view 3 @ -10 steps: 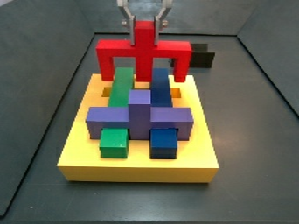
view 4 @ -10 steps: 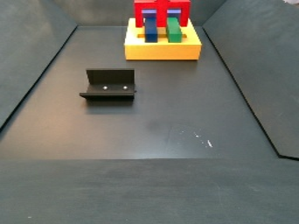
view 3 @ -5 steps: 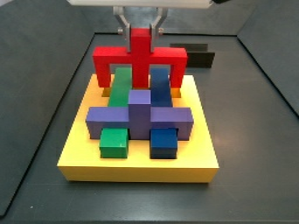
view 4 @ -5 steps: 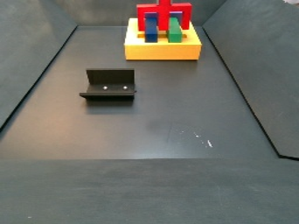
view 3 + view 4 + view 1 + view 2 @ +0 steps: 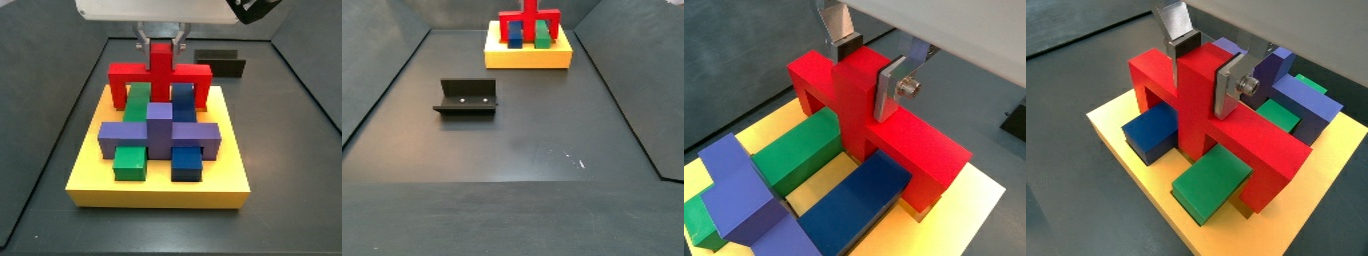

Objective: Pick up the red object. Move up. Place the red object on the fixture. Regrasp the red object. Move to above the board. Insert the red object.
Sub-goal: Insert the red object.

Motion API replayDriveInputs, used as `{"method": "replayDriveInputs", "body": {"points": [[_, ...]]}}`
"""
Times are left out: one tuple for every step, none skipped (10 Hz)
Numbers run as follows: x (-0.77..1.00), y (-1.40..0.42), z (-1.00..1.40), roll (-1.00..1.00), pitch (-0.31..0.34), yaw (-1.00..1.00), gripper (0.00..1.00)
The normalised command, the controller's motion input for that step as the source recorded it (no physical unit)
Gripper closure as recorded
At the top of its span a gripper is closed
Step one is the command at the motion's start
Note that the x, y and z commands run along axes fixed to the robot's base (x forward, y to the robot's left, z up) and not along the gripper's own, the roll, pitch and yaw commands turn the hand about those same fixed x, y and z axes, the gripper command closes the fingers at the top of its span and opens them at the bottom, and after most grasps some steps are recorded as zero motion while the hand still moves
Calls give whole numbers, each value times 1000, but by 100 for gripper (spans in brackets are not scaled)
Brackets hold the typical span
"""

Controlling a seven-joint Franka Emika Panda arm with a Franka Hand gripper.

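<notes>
The red object [image 5: 160, 73] stands upright at the back of the yellow board [image 5: 160, 190], its outer prongs reaching down on either side of a green block [image 5: 138, 98] and a blue block [image 5: 183, 98]. My gripper [image 5: 162, 42] comes down from above and is shut on the red object's upright middle stem. In both wrist views the silver fingers [image 5: 891, 90] [image 5: 1229, 88] press flat against the two sides of that stem [image 5: 855, 95] [image 5: 1193, 100]. The dark fixture [image 5: 466, 97] stands alone on the floor, well away from the board [image 5: 528, 58].
A purple block [image 5: 160, 132] lies across the board's middle, with the ends of a long green block [image 5: 128, 160] and a long blue block [image 5: 187, 162] in front of it. Dark walls enclose the grey floor [image 5: 529, 150]. The fixture [image 5: 221, 62] shows behind the board.
The gripper has come straight down with the red object, whose prongs now sit lower over the back of the board. Nothing else moved.
</notes>
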Motion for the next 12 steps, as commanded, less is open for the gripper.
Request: {"method": "replayDriveInputs", "body": {"points": [[220,-17,-189,0,-44,0,100],[111,0,-263,0,-24,0,100],[43,0,-263,0,-20,-14,100],[0,0,-291,0,-20,-60,100],[60,0,-274,0,-56,-129,100],[163,0,-211,0,0,-243,100],[134,0,-189,0,0,-309,100],[0,0,-240,0,0,-174,100],[0,0,-377,-1,-66,-54,100],[0,0,-489,-33,-154,0,100],[0,0,-477,-9,-147,0,100],[0,0,-426,0,-119,0,100]]}}
